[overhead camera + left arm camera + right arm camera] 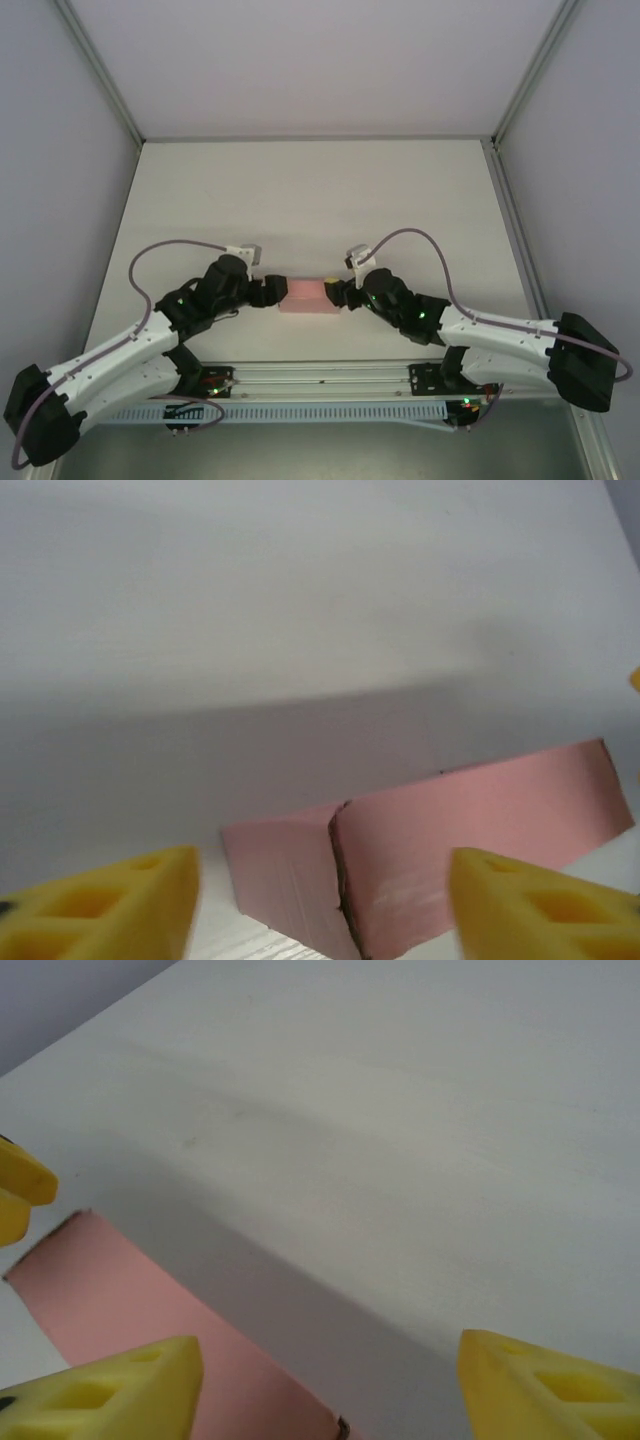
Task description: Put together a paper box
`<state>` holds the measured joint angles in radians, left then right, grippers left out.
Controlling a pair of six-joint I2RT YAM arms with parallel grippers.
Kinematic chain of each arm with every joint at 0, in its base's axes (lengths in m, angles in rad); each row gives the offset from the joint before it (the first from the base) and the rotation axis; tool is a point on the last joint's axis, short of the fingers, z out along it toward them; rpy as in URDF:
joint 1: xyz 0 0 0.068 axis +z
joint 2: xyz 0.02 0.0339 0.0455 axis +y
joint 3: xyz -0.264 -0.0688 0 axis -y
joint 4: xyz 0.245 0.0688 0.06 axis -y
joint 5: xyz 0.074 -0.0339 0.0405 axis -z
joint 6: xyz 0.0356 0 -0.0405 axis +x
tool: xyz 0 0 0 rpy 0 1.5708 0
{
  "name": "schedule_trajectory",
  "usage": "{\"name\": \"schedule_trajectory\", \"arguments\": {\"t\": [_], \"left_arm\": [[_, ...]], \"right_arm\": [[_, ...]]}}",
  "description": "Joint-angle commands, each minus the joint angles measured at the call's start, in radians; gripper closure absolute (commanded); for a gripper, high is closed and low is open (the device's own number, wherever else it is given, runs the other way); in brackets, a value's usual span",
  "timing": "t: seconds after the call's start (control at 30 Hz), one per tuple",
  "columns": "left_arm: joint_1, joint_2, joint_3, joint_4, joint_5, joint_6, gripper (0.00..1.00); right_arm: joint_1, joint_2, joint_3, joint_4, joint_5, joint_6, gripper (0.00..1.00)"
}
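The paper box [307,296] lies folded up on the counter [320,190], just ahead of the left hand [272,290] and of the right hand [340,293]; both hands are spread, pinching nothing; best to draw each straight back, without nudging the card.

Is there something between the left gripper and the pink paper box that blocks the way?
Nothing visible does. The paper box lies on the table right ahead of the left gripper, whose jaws stand open.

White tabletop [310,190], pale grey enclosure walls [320,60], aluminium corner posts [100,72], soft even light
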<state>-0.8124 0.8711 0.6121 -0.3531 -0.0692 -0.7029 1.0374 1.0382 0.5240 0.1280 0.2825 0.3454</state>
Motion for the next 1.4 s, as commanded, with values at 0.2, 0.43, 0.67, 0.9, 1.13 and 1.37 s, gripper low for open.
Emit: {"name": "schedule_trajectory", "arguments": {"t": [0.2, 0.43, 0.67, 0.9, 1.13, 1.37], "left_arm": [[0.227, 0.116, 0.192, -0.122, -0.090, 0.089, 0.00], [0.450, 0.166, 0.168, -0.004, 0.005, 0.149, 0.00], [0.542, 0.165, 0.126, 0.052, 0.091, 0.202, 0.00], [0.553, 0.164, 0.114, 0.055, 0.091, 0.221, 0.00], [0.553, 0.165, 0.119, 0.041, 0.090, 0.234, 0.00], [0.552, 0.156, 0.122, 0.035, 0.088, 0.238, 0.00]], "right_arm": [[-0.036, 0.111, 0.228, -0.320, -0.491, -0.539, 0.00], [-0.036, 0.349, 0.486, -0.614, -0.540, -0.904, 0.00], [-0.057, 0.567, 0.672, -0.812, -0.465, -1.025, 0.00], [-0.056, 0.711, 0.771, -0.893, -0.441, -1.034, 0.11], [-0.032, 0.795, 0.868, -0.984, -0.393, -1.066, 0.30], [0.005, 0.807, 0.919, -1.030, -0.262, -1.081, 0.56]]}}
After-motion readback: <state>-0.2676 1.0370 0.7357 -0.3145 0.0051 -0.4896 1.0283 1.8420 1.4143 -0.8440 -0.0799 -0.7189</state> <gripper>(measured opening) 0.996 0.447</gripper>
